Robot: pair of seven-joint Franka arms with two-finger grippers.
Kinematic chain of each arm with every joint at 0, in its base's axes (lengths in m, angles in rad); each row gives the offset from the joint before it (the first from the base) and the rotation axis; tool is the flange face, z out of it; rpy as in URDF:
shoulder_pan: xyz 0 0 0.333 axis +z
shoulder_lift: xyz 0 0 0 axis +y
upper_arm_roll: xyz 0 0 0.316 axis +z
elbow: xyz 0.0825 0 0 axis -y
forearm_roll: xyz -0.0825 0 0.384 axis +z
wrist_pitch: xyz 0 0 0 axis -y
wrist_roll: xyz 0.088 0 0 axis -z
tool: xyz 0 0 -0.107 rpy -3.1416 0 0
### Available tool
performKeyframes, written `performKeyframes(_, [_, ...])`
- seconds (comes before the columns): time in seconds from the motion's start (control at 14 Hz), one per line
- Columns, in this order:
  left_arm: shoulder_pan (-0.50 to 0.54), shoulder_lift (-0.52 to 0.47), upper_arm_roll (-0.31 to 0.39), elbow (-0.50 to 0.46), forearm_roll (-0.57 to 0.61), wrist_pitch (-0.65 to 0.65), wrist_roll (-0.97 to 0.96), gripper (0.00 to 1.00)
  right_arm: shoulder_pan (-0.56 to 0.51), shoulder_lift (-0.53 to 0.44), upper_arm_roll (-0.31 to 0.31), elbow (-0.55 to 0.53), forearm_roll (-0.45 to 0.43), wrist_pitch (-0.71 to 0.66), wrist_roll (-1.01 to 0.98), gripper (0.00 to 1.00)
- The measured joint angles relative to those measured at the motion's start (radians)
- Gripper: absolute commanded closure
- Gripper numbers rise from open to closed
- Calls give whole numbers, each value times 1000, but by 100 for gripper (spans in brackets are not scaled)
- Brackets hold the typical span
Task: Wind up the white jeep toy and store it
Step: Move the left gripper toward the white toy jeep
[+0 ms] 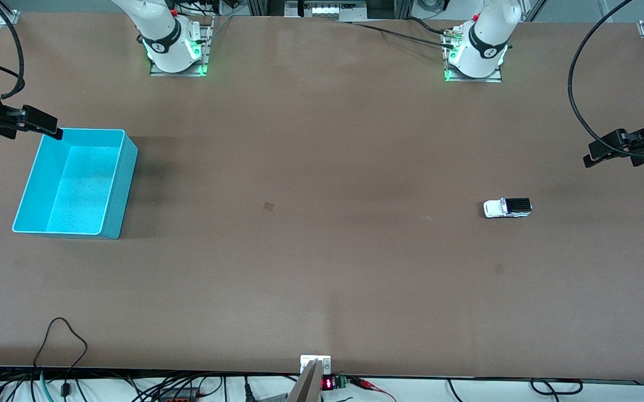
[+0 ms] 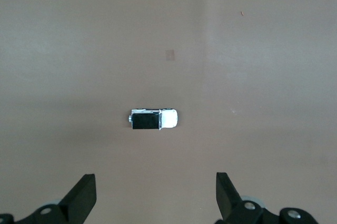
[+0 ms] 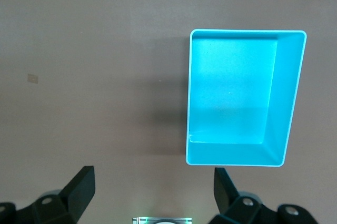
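The white jeep toy (image 1: 507, 207) with its black roof panel stands alone on the brown table toward the left arm's end; it also shows in the left wrist view (image 2: 154, 119). My left gripper (image 1: 598, 153) hangs open and empty in the air over the table's edge at that end, apart from the jeep; its fingers stand wide in the left wrist view (image 2: 156, 182). The turquoise bin (image 1: 123, 190) stands empty at the right arm's end and also shows in the right wrist view (image 3: 284, 103). My right gripper (image 1: 53, 131) is open and empty over the bin's corner; it also shows in the right wrist view (image 3: 154, 174).
Both arm bases (image 1: 176, 50) (image 1: 475, 56) stand along the table edge farthest from the front camera. A small square mark (image 1: 268, 206) lies mid-table. A black cable (image 1: 65, 335) loops onto the edge nearest the front camera.
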Motion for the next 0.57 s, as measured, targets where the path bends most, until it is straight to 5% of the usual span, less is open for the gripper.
performKeyframes(0.57, [-7,-6,-4,-16,0,-6,0,0,-6,0,-2,0,0,0,0,0])
